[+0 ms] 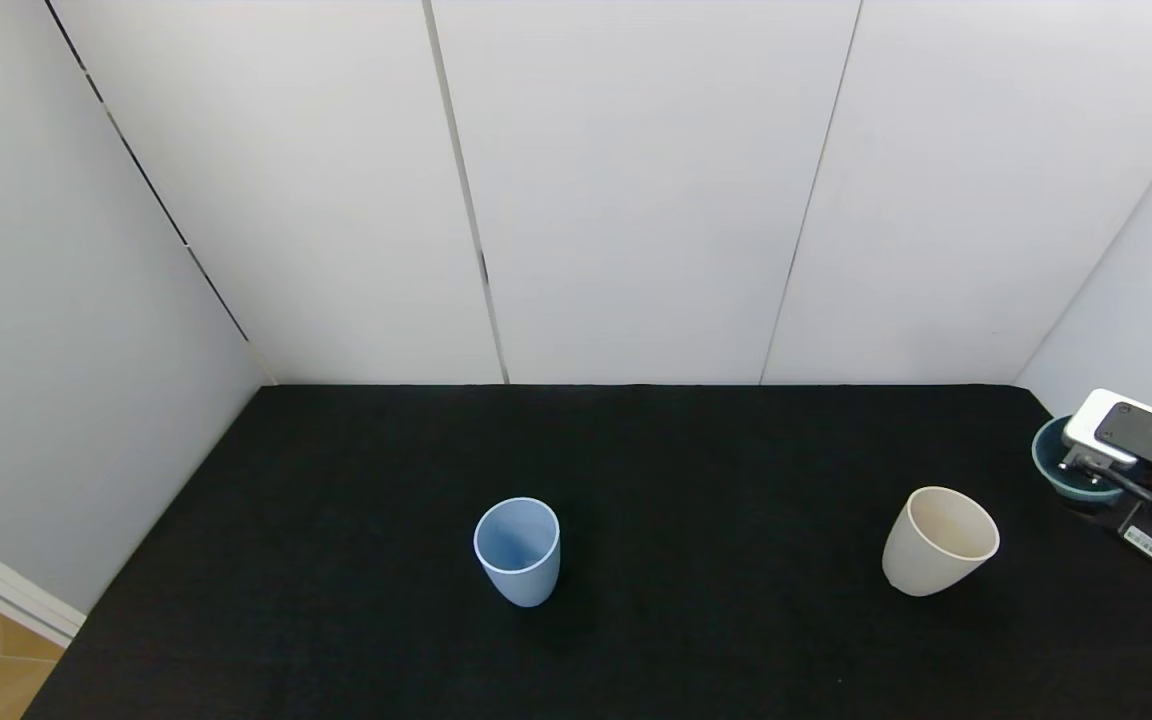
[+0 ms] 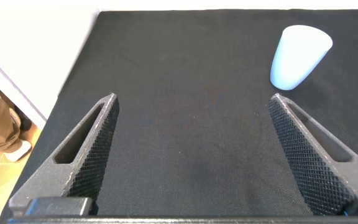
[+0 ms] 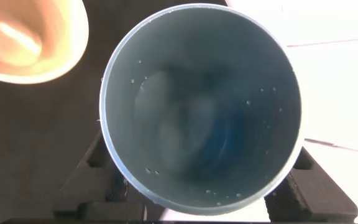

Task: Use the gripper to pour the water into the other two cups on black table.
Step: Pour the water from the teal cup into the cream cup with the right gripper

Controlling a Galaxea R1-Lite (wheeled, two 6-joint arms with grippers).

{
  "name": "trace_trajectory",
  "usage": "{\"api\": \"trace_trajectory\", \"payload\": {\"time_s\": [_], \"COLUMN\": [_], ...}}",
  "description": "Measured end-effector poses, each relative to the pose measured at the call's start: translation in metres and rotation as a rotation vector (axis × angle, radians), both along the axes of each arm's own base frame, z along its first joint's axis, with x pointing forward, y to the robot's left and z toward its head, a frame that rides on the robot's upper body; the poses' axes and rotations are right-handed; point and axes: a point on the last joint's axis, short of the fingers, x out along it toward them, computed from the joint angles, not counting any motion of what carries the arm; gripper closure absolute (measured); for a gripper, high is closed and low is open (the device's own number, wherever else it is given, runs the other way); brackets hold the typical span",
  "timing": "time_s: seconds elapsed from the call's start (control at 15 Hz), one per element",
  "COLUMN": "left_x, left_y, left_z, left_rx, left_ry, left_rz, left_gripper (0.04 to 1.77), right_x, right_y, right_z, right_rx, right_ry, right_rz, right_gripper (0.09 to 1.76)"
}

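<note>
My right end effector (image 1: 1086, 470) sits at the far right edge of the worktop (image 1: 696, 470), and it is closed around the teal cup (image 1: 1054, 462); in my right wrist view the black fingers (image 3: 319, 193) show on either side of that cup's wall, pressed against it. The teal cup (image 3: 201, 106) stands upright with its mouth facing the wrist camera; droplets cling to the inner wall, and the water (image 3: 185, 124) shows only as a faint sheen low inside — how much there is I cannot tell.

The cream cup (image 1: 939, 540) stands upright just beside the teal cup, nearer to me and a little toward my left, apart from it; its rim appears at a corner of my right wrist view (image 3: 23, 40), and what lies at its bottom I cannot make out. The light blue cup (image 1: 517, 550) stands upright near the middle of the worktop, well apart from the other two.

My left end effector (image 2: 191, 143) hangs well above the black cloth with its two textured fingers (image 2: 92, 149) spread wide and nothing between them; the light blue cup (image 2: 298, 56) stands ahead of it, beyond one fingertip, untouched.
</note>
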Motion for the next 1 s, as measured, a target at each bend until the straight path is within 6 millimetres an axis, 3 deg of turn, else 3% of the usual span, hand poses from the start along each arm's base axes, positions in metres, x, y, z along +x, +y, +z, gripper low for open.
{"api": "trace_trajectory", "payload": {"time_s": [0.67, 1.0], "left_x": [0.000, 0.000], "left_y": [0.000, 0.000], "left_z": [0.000, 0.000], "left_rx": [0.000, 0.000], "left_ry": [0.000, 0.000], "left_rz": [0.000, 0.000], "left_gripper": [0.09, 0.09], "right_x": [0.014, 0.017], "right_y": [0.025, 0.027], "right_z": [-0.006, -0.004], "right_rx": [-0.200, -0.298], "right_ry": [0.049, 0.058], "right_rz": [0.058, 0.094], "right_gripper": [0.67, 0.67]}}
